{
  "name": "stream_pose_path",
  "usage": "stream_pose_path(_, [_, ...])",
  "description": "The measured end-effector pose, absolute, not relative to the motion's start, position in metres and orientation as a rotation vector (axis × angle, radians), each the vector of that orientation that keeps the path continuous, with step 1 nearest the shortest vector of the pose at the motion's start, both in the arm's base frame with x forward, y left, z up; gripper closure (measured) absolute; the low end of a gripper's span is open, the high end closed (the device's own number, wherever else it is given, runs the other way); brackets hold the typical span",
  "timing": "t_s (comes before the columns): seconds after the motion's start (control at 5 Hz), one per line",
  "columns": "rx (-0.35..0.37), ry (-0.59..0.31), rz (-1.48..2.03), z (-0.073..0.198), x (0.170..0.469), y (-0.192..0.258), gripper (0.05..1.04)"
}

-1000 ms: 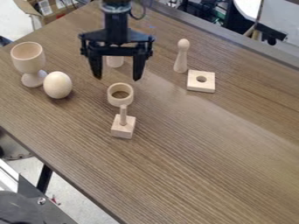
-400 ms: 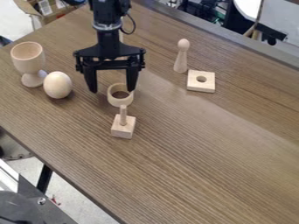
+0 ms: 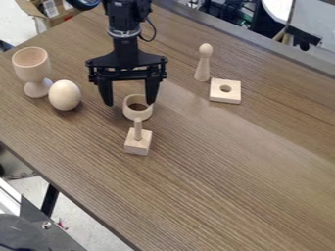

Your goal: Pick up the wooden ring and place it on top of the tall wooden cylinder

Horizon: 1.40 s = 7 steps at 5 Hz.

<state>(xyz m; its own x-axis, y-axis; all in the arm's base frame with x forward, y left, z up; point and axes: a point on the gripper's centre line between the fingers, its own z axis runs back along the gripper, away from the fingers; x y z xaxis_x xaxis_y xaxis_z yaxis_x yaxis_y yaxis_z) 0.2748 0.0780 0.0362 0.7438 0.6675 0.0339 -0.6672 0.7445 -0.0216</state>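
In the camera view, the black gripper hangs with its fingers spread wide, so it pinches nothing. The wooden ring sits on the table by one fingertip; I can't tell if they touch. The peg stands up because a flat block holds it. The egg lies beside the cup.

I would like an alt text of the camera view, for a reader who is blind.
Open black jaws hang over a wooden table, right by a small wooden ring. In front of the ring stands a square block with a peg; a goblet and an egg are left in the picture, a pawn-like figure and holed square right.
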Motion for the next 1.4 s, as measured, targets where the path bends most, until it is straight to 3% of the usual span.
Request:
stream_pose_path(0.4, [0.005,-0.048,0.727,0.037,0.276,0.076,0.085])
stream_pose_path(1.0, [0.059,-0.150,0.719,0.079,0.274,0.069,0.085])
stream_pose_path(1.2, [0.035,-0.162,0.716,0.078,0.278,0.066,0.085])
stream_pose_path(1.4, [0.012,-0.125,0.703,0.059,0.280,0.064,0.085])
